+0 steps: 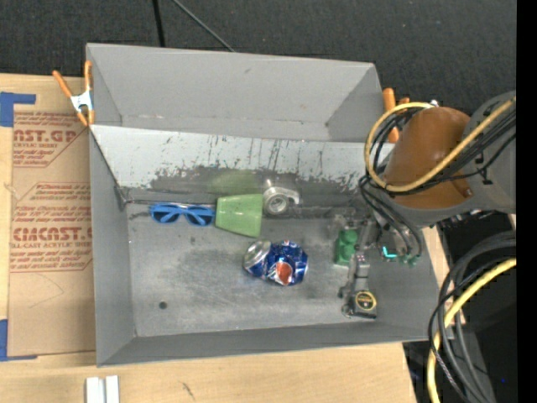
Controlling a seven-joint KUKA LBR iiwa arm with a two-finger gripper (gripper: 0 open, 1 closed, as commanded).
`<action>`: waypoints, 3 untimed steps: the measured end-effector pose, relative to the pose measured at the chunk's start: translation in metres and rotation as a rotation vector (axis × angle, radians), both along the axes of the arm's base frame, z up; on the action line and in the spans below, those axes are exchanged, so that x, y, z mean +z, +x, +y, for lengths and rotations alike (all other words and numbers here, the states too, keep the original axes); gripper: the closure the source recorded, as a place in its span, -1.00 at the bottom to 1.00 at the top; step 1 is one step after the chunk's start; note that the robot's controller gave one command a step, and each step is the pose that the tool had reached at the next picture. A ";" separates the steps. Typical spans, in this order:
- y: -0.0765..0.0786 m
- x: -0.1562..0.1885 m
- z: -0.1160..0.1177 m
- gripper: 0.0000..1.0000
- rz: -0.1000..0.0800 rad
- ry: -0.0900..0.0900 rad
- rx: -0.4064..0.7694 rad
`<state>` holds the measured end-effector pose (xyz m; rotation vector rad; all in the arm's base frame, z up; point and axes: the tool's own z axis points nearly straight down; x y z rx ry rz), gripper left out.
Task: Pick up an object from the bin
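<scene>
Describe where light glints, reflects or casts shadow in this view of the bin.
In the camera view, glare sits on the shiny silver metal cylinder and on the crushed blue, red and white drinks can; the pale green plastic cup lying on its side leaves a faint green reflection on the back wall of the grey metal bin; shadows are soft.

Blue sunglasses [181, 215] lie at left, just beside a pale green cup [239, 213] tipped on its side. Silver can [280, 200] just right of the cup. Crushed blue, red and white can [278, 264] in front, apart from them.
</scene>
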<state>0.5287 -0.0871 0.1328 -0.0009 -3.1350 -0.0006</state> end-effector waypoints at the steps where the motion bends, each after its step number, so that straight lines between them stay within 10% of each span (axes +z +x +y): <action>1: -0.019 -0.063 0.055 -1.00 0.001 0.004 -0.029; 2: 0.007 -0.062 0.116 -1.00 -0.008 0.003 -0.178; 3: 0.006 -0.062 0.113 1.00 -0.007 -0.001 -0.181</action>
